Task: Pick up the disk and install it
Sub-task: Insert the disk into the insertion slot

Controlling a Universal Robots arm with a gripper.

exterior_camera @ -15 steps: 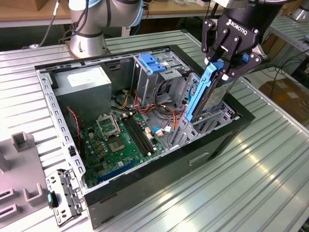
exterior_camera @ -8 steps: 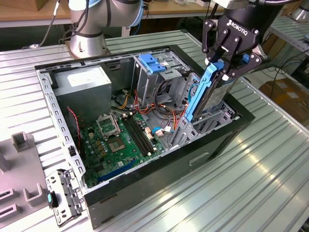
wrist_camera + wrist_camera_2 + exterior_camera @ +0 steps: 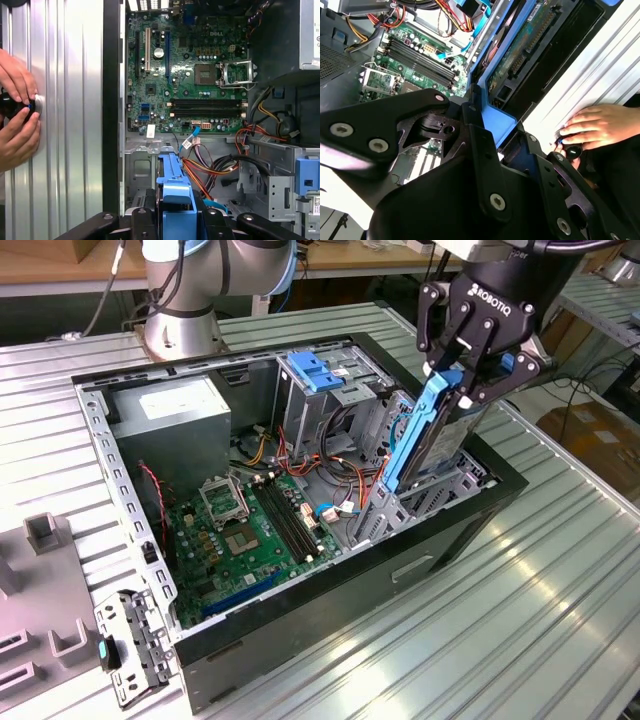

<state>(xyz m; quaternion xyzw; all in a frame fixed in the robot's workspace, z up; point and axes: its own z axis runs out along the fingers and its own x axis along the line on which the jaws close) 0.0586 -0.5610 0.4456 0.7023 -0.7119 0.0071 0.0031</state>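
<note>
Blue-railed dark metal disk sat upper right in the exterior view, clamped tight by the black gripper, long axis steeply tilted, lower end poking down into the open black computer case. White sticker on the grey power-supply box was too small to read.

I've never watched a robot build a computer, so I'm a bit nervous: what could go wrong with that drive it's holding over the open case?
The gripper grips the disk tilted on edge above the case; if the grip slips, it could fall onto the parts inside. Red and orange cables lie close to where the disk hangs and might get snagged or pinched. A person's hands rest on the table right beside the case, arguably too near the arm.
</note>
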